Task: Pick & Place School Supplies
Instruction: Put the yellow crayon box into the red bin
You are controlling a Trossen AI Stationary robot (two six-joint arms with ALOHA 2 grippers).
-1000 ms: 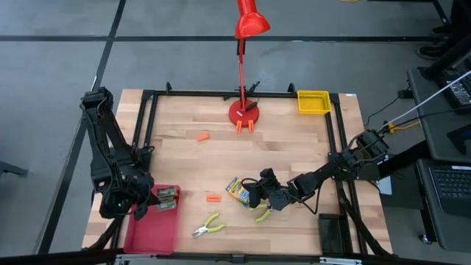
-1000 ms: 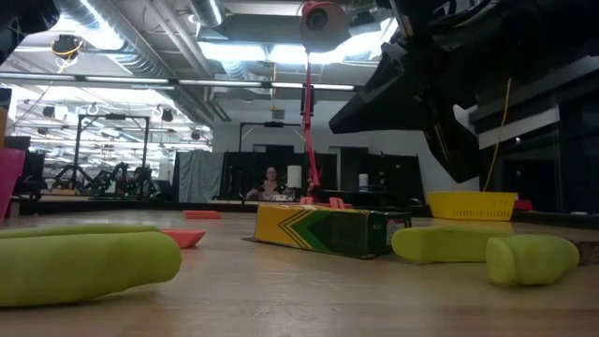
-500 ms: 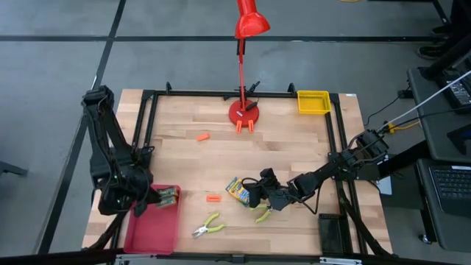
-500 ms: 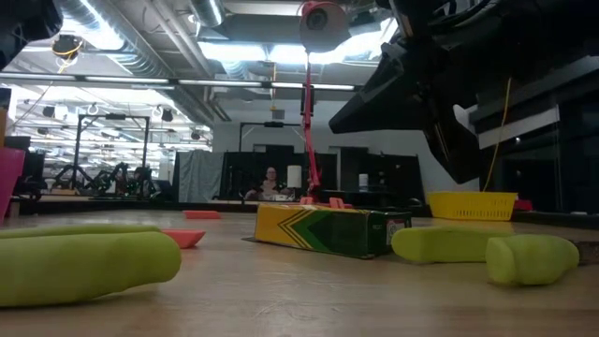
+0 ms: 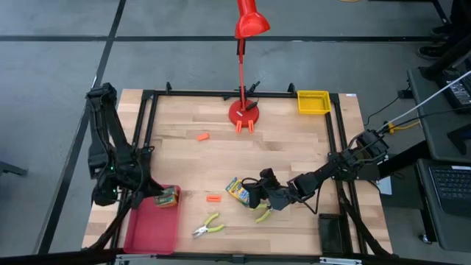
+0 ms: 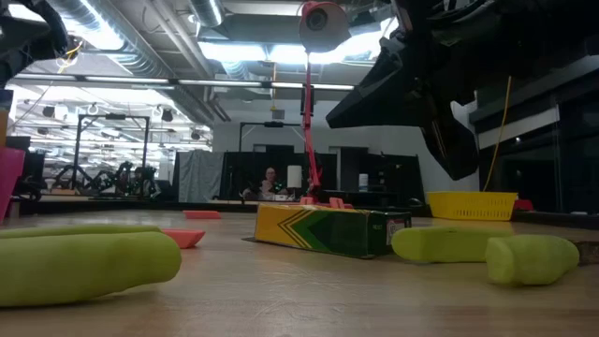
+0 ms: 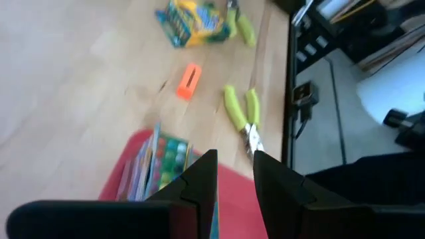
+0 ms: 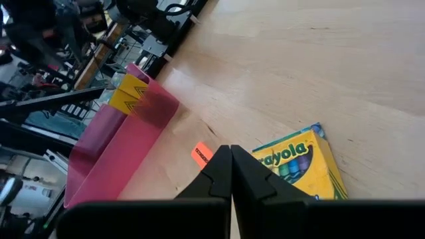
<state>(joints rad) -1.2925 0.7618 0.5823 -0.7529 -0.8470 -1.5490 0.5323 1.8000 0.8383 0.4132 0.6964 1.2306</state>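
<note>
Down at the near left corner of the table sits the red tray (image 5: 151,232), the landmark for everything else. Two crayon boxes sit side by side inside the tray's far end. The left gripper (image 7: 234,174) hangs just above the tray with its fingers spread a little and nothing between them. To the right of the tray, a pair of yellow-green pliers (image 5: 209,226) lies flat on the wood, and a small orange piece (image 5: 213,197) lies just beyond it. Farther right again, a third crayon box (image 5: 237,190) lies flat. The right gripper (image 8: 230,159) hovers low by that box, fingers pressed together and empty; a second yellow-green tool (image 5: 261,214) lies under that arm. Another orange piece (image 5: 202,136) lies well away from the tray, toward the red lamp (image 5: 243,73).
</note>
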